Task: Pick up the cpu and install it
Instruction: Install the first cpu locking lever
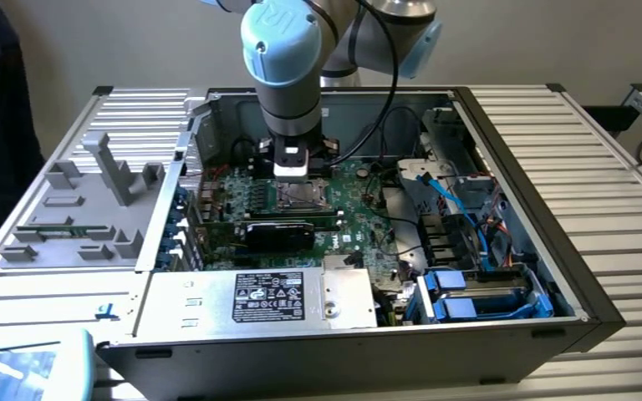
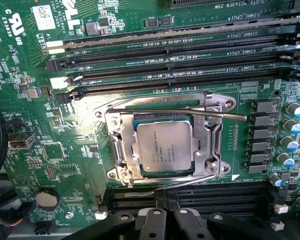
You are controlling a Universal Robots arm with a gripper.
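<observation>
My claw [image 2: 164, 220] is closed and it holds nothing. Just below and in front of my fingertips [image 2: 151, 225], the cpu [image 2: 164, 146] lies flat inside the metal socket frame [image 2: 213, 145] on the green motherboard [image 2: 50, 125], apart from my claw.

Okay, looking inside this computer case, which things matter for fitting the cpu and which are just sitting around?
For the job:
- cpu, lying in its socket frame
- gripper, shut, above the motherboard

Just there:
- memory slots
- silver box with a label
- blue cables
- grey tray beside the case
</observation>
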